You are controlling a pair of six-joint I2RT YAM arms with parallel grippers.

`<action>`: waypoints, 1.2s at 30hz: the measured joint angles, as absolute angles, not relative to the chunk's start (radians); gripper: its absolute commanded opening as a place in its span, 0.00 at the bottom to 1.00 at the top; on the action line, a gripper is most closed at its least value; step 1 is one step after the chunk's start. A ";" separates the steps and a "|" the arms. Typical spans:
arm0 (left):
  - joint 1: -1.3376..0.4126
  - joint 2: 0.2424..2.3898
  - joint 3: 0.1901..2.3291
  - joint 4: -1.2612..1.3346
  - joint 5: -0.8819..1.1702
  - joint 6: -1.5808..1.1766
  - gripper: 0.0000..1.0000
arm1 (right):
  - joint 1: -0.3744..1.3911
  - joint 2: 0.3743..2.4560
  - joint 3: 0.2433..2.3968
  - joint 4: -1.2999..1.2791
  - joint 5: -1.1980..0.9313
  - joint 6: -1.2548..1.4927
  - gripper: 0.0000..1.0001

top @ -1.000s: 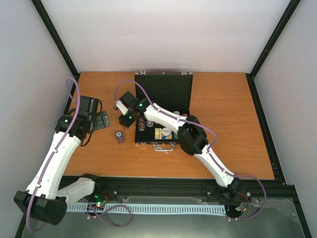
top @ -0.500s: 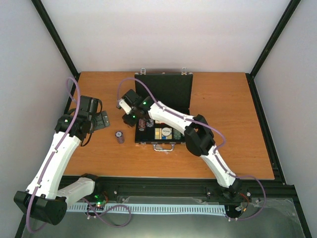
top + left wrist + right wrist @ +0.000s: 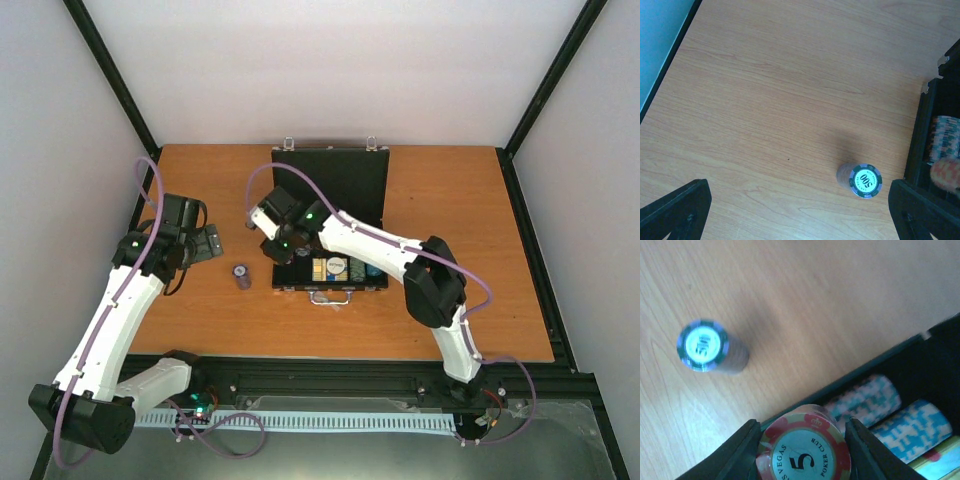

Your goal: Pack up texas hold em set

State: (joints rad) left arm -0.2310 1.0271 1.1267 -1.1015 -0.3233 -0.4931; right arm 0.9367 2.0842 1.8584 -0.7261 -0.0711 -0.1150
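We see the 500 chip stack (image 3: 865, 180) alone on the surface (image 3: 460, 300), likely next for pickup. Beside it the left hand (image 3: 205, 244) hangs spread wide, idle. The right hand (image 3: 803, 442) pinches a red 5 chip stack (image 3: 802, 460) above the chip slots of the open black case (image 3: 335, 185) mid-surface, to stow it. A second ago this hand was left of the case; the left arm is unchanged.

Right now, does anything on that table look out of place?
A chip stack marked 500 stands alone on the table, left of the open black case, while other stacks lie inside it. Nothing looks spilled or damaged.
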 measured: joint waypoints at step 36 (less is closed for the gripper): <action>-0.231 1.040 1.115 -1.092 -0.310 -0.493 1.00 | 1.074 2.014 1.372 -0.173 0.370 -0.231 0.06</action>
